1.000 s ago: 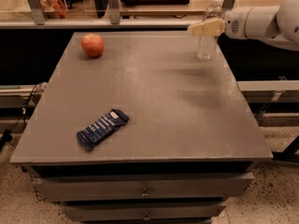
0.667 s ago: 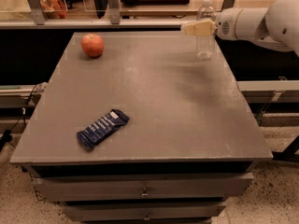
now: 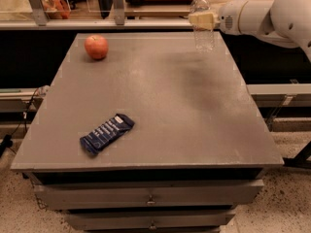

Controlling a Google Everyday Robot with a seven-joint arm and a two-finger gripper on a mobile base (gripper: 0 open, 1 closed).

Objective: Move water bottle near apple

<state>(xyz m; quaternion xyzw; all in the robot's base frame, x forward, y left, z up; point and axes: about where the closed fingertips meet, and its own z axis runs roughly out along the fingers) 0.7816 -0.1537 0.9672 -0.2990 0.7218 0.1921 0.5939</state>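
The task is at an early stage. The tool [image 3: 200,19] sits at the far right corner of the counter [image 3: 160,106], its pale fingers closing around the upper body of the water bottle [image 3: 204,39], just below the white cap. The bottle stands upright in that grip. Its base is level with the counter's surface near the far edge, and I cannot tell whether it rests there or hangs just above it. The white arm [image 3: 262,16] reaches in from the right side.

The apple [image 3: 96,47] sits near the far left corner, well apart from the bottle, so the grasp is still closing and the whole carry across is left, followed by setting the bottle down and releasing it.

For room, the stretch of counter between bottle and apple is bare, giving 1 straight path leftward along the far side. The only other item, a dark blue wrapper [image 3: 106,133], lies toward the near left, well away from that path.

Edges matter more. Both task items sit close to the far edge, and the apple is also close to the left edge. The safest landing spot seems to be on the apple's right or near side, where open surface is widest. An apple rolls easily, so the bottle probably wants to stop beside it without touching.
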